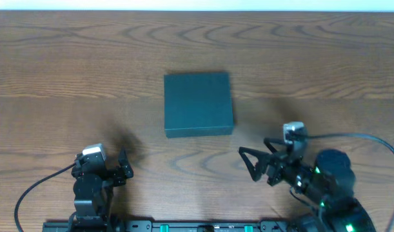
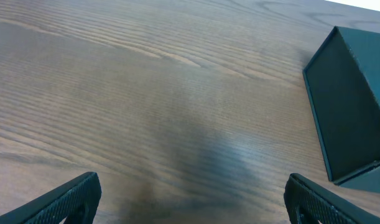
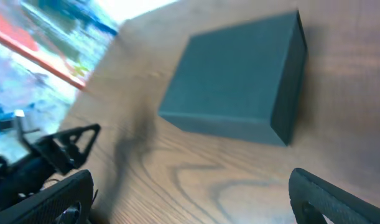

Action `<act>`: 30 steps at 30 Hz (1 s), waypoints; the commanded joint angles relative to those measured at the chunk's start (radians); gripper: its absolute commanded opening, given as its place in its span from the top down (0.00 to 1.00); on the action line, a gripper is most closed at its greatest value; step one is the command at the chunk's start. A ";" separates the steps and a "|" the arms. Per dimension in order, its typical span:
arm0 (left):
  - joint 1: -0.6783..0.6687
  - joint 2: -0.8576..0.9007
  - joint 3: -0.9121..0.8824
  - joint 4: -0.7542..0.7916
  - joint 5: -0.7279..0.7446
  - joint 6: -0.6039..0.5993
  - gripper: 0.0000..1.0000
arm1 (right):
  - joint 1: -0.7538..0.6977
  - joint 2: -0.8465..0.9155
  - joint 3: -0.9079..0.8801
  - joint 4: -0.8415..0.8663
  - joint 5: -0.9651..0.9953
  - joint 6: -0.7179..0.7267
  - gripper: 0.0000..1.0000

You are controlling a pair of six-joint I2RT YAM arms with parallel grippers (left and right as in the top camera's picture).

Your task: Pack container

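The container [image 1: 198,104] is a dark green square box, shut, lying flat in the middle of the wooden table. It also shows at the right edge of the left wrist view [image 2: 351,106] and at the top of the right wrist view [image 3: 239,78]. My left gripper [image 1: 124,166] is open and empty at the front left, well short of the box; its fingers frame bare wood [image 2: 190,202]. My right gripper [image 1: 253,164] is open and empty at the front right, just in front of the box [image 3: 190,199]. No snack packets are in view.
The wooden table [image 1: 68,71] reaches the far edge at the top. The left arm's gripper [image 3: 50,152] shows at the left of the right wrist view. Cables trail from both arms at the front edge.
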 commanded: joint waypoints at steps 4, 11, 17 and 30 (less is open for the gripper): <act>-0.004 -0.006 -0.013 0.003 -0.018 0.003 0.05 | -0.013 -0.143 0.005 -0.026 0.035 -0.030 0.01; -0.004 -0.006 -0.013 0.003 -0.018 0.003 0.05 | -0.013 -0.277 -0.093 -0.124 0.398 -0.162 0.01; -0.004 -0.006 -0.013 0.003 -0.018 0.003 0.05 | -0.013 -0.408 -0.275 -0.117 0.507 -0.193 0.01; -0.004 -0.006 -0.013 0.003 -0.018 0.003 0.05 | -0.011 -0.442 -0.383 -0.122 0.497 -0.192 0.01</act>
